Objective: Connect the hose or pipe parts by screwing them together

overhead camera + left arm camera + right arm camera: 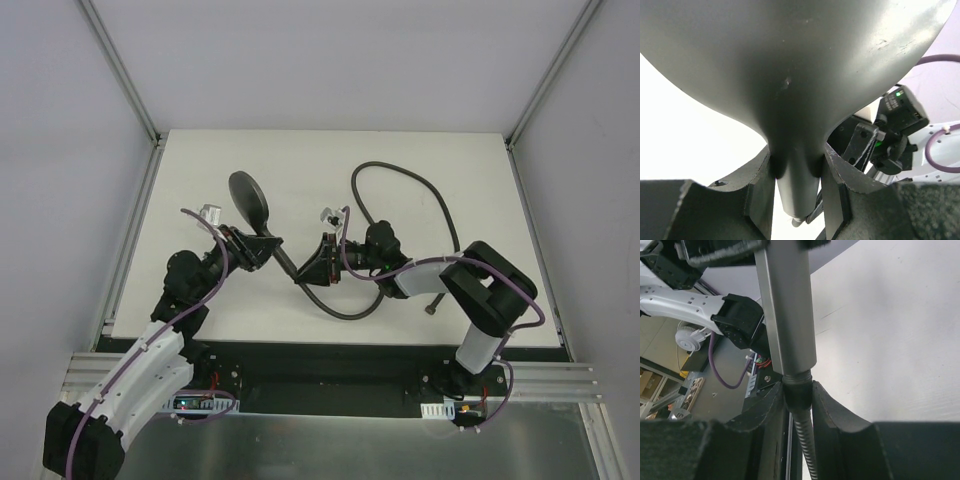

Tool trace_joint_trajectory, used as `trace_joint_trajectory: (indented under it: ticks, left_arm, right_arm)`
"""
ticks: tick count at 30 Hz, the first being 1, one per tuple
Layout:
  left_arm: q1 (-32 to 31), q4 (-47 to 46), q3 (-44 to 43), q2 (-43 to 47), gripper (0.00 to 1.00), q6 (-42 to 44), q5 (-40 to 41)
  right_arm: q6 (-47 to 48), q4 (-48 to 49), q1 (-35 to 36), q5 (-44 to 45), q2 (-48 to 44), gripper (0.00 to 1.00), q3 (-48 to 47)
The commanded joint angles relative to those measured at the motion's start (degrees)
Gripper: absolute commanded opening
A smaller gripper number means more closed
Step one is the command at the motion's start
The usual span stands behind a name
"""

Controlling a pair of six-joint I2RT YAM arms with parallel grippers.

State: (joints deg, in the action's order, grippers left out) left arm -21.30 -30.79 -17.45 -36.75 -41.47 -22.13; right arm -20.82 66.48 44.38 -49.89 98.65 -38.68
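**Left gripper** [796,185]: jaws narrow and clamped on the shower head [790,60] at the neck, where the round head tapers into the straight handle. Its fingers [760,187] press the neck from either side. The dark grey back of the head fills the wrist view above them.

**Right gripper** [798,405]: jaws also narrow, with one finger [835,415] on each side of the end fitting [797,390] of the hose [805,450]. The fingers look to be touching the fitting. From this angle I cannot tell whether they actually grip it or only lie against it.

**Joint:** the fitting meets the bottom end of the handle [787,305] and sits in line with it. The ribbed hose drops away from the fitting between the fingers.

**From above:**
- The two grippers sit near each other around the middle of the white table [480,180].
- The handle slants from the left gripper down to the right one, and the round head lies on the far side of the left gripper.
- The hose leaves the right gripper and bends in a loop toward the near edge.
- It then passes out of sight at the right arm [480,300] and arcs wide over the far right of the table.
- Its free fitting [432,308] lies on the table just beside that arm.
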Motion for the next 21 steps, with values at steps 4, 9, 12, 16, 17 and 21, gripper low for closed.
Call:
trace_joint_trajectory:
  ticks: [4,9,12,16,17,21]
  left_arm:
    - [-0.9,7.8,-1.4,-1.1,0.00,3.4,6.4]
    - [-0.9,13.5,-2.7,-2.0,0.00,3.1,13.8]
    - [-0.9,17.6,-3.9,-2.4,0.00,1.5,18.3]
    - [-1.0,22.8,-6.6,-3.1,0.00,-0.7,21.9]
    - [-0.9,23.7,-7.1,-3.2,0.00,-1.8,21.8]
    - [-1.0,27.1,-8.5,-3.4,0.00,-5.2,25.2]
  right_arm:
    - [-1.4,21.3,-0.3,3.6,0.1,0.34,-1.2]
    - [-1.2,21.1,-0.6,3.8,0.0,0.41,0.7]
    - [1.0,17.2,-0.6,7.6,-2.1,0.53,3.3]
    - [21.6,-7.6,3.9,22.8,-11.1,0.68,4.7]
    - [26.9,-14.1,6.2,28.5,-15.0,0.73,3.3]
    - [41.2,-31.8,15.1,54.6,-17.4,0.83,-0.8]
